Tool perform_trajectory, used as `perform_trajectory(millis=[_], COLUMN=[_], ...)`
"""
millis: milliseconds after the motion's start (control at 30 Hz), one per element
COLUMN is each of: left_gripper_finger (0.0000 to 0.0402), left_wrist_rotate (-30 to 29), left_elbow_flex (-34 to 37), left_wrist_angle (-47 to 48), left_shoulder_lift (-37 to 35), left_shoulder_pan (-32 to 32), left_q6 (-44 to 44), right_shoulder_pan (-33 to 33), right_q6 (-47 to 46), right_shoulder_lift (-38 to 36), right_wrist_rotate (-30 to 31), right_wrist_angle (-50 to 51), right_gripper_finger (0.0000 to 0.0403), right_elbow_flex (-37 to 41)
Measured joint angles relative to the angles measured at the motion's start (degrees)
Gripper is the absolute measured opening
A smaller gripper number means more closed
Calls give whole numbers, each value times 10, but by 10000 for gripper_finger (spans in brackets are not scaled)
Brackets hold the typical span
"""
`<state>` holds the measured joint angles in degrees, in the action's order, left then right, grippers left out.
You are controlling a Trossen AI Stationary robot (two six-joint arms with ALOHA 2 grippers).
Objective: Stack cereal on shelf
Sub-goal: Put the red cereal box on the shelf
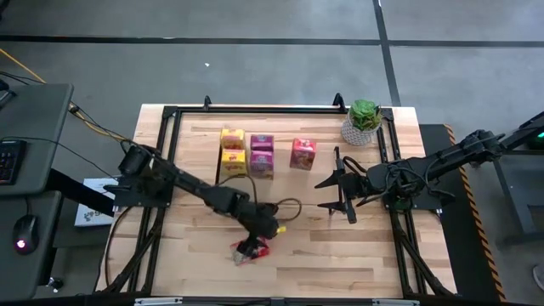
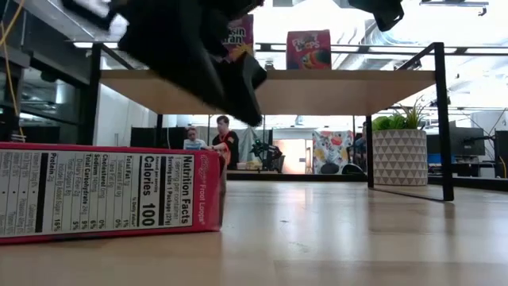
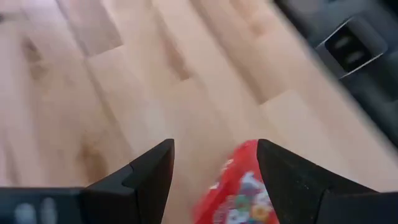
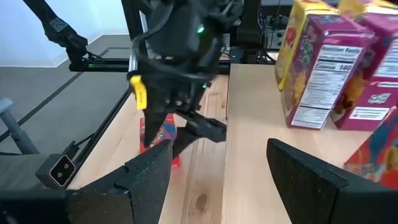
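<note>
Cereal was in two places on the worktop (image 1: 357, 255). Five boxes stood on the shelf (image 1: 280, 119) toward the far edge: two yellow boxes (image 1: 233, 150) at the left end, two magenta-pink boxes (image 1: 262, 156) just beside them, and one red box (image 1: 303, 154) apart to their right. The sixth, a red box (image 1: 252, 250), lay on its side near the front edge, left of the middle, with its nutrition panel facing the low camera.

My left gripper (image 1: 255, 245) was above that lying red box. Its fingers (image 3: 149, 177) stood apart, not yet around the box, and the box rested on the wood.

My right gripper (image 1: 333, 193) hovered over the worktop toward the right side, in front of the shelf's right end, pointing left. Its fingers (image 4: 311, 180) were spread wide with nothing between them.

A potted green plant (image 1: 364, 120) stood at the far right corner. Beyond the table, two people showed in the room behind.
</note>
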<state>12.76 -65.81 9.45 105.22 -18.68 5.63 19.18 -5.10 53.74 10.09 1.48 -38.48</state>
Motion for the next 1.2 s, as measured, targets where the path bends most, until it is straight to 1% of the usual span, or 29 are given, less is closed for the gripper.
perform_trajectory(millis=[67,133,167,200,400,467,567,633,767,867,933,1000,1067,1133,1200], left_gripper_finger=[220,220,220,220,220,220,220,220,220,220,220,220,220,220,220], left_wrist_rotate=[70,145,174,190,181,166,85,8,-202,-346,-450,-547,-612,-652,-671], left_elbow_flex=[-6,-14,-13,-11,-12,-12,-12,-12,-10,11,34,65,108,161,225], left_wrist_angle=[3,-7,-1,4,-6,-8,-17,-12,6,7,11,28,59,83,77], left_shoulder_lift=[-11,-13,-16,-17,-29,-37,-62,-88,-144,-190,-218,-246,-275,-305,-340], left_shoulder_pan=[-1,-17,-27,-40,-130,-168,-226,-268,-360,-420,-453,-478,-493,-497,-494], left_q6=[-29,-58,-69,-79,-167,-203,-240,-246,-238,-249,-273,-325,-403,-493,-584], right_shoulder_pan=[0,0,0,0,0,0,0,0,0,0,0,0,0,0,0], right_q6=[0,0,0,0,-5,-4,-4,-5,-5,-5,-5,-5,-5,-5,-5], right_shoulder_lift=[0,0,0,0,0,0,0,0,0,0,0,0,0,0,0], right_wrist_rotate=[0,0,0,0,0,0,0,0,0,0,0,0,0,0,1], right_wrist_angle=[1,5,7,7,9,9,9,9,9,9,8,7,6,6,6], right_gripper_finger=[256,256,256,256,256,256,256,256,256,256,256,256,256,256,256], right_elbow_flex=[0,0,0,0,0,0,0,0,0,0,0,0,0,0,0])
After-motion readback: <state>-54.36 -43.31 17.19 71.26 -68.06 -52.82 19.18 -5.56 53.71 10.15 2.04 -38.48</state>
